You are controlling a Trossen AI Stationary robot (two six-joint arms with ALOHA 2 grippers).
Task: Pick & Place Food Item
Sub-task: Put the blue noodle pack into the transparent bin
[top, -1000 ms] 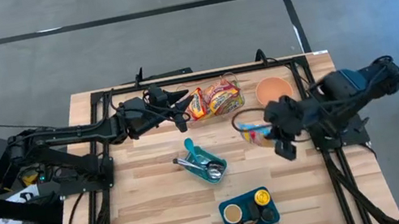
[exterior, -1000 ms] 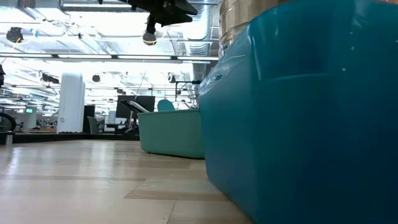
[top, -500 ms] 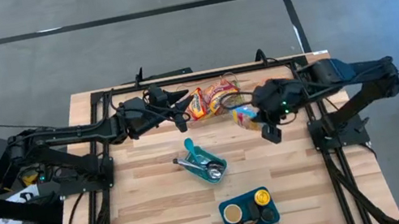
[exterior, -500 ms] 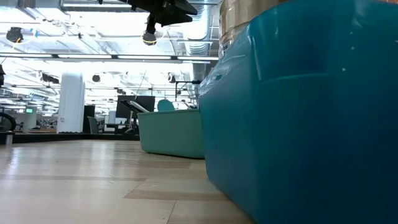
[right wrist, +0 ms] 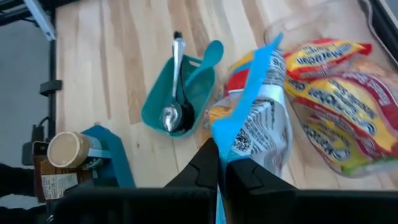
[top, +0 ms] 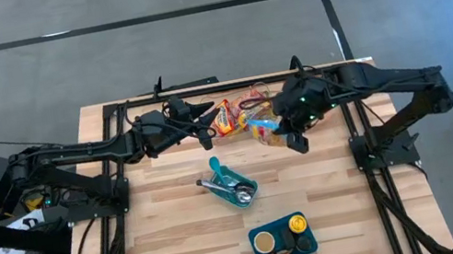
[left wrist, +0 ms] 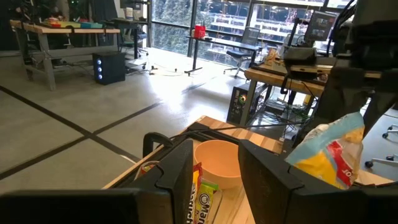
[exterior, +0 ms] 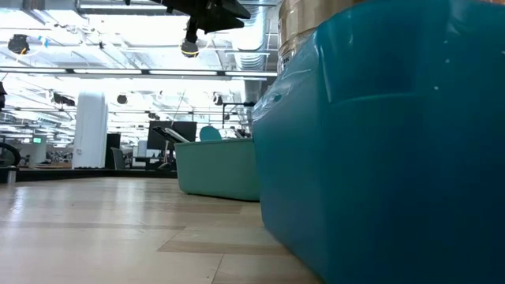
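Right gripper [right wrist: 221, 167]: clamped on the edge of the snack bag [right wrist: 258, 127].
Snack bag: held above the clear container [top: 246, 105] of packets.
Left gripper [top: 205, 125]: narrowly parted, nothing held, beside the container.

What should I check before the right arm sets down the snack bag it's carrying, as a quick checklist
1. Right gripper jaws shut on the snack bag: ok.
2. Bag clear of the table, hanging in the air: ok.
3. Clear bin with noodle packets lies under the bag: ok.
4. Left gripper waits beside the bin, very near: not ok.
5. Room left in the bin: cannot tell.
6. Teal cutlery tray out of the way: ok.
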